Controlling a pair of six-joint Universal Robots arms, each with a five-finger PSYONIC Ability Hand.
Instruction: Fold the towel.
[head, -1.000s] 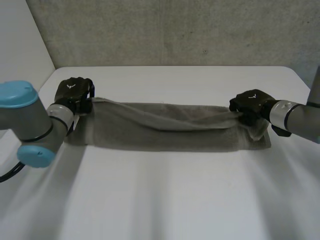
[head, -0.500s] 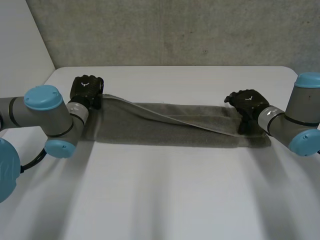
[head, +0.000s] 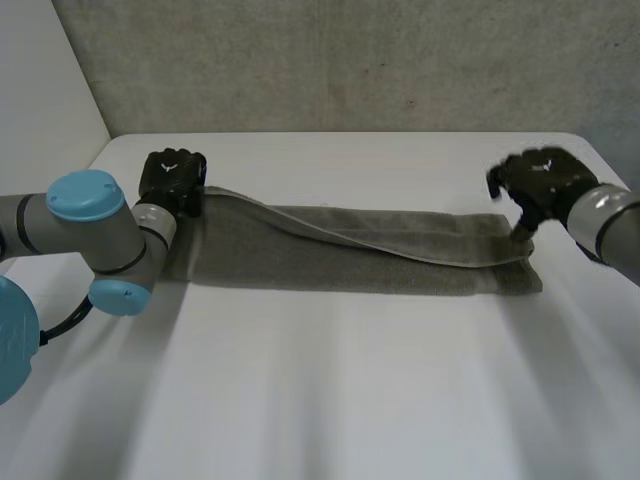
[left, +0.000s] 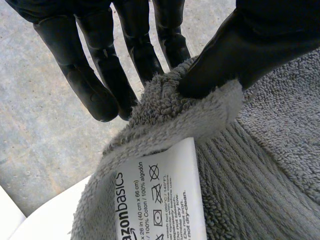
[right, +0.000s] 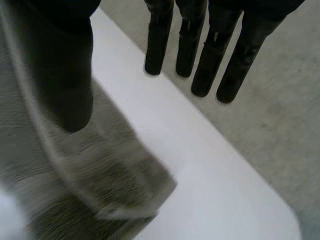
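Left robot hand (head: 172, 178) pinches the towel (head: 350, 262) corner, thumb against fingers, so I control that end; my right robot hand (head: 545, 180) hovers, fingers straight, holding nothing

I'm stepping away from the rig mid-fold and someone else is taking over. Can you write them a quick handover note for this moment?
Left hand: shut on the towel's far left corner, thumb over the edge by the care label, corner lifted.
Right hand: open, holding nothing, by the towel's far right corner.
Towel: long strip across the white table, top layer slanted, not squared on the lower one.
Done: rough lengthwise fold. Left: even the layers, then probably fold end to end.
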